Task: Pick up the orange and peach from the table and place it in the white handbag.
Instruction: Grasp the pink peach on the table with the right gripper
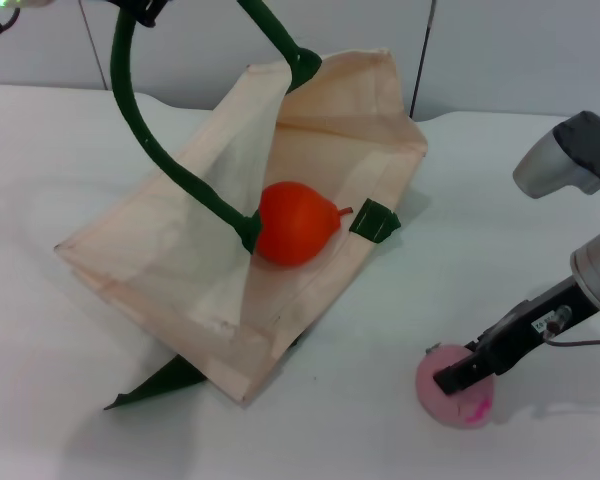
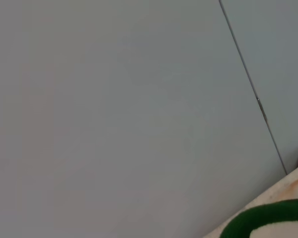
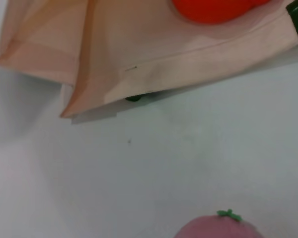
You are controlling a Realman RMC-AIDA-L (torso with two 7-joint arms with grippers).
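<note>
On the white desk (image 1: 60, 160), the white handbag (image 1: 170, 260) is held agape by its green handle (image 1: 140, 130); the orange (image 1: 295, 225) lies inside. Right pincer (image 1: 455, 385) contacts the peach (image 1: 450, 405), finger state unclear. Confirm a firm grip before lifting. Left pincer partly seen.

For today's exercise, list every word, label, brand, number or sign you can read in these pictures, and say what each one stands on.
No text can be read.
A small pale label on the right hand, just above the peach: too small and blurred to read.
The white handbag, the orange and the table show no print.
</note>
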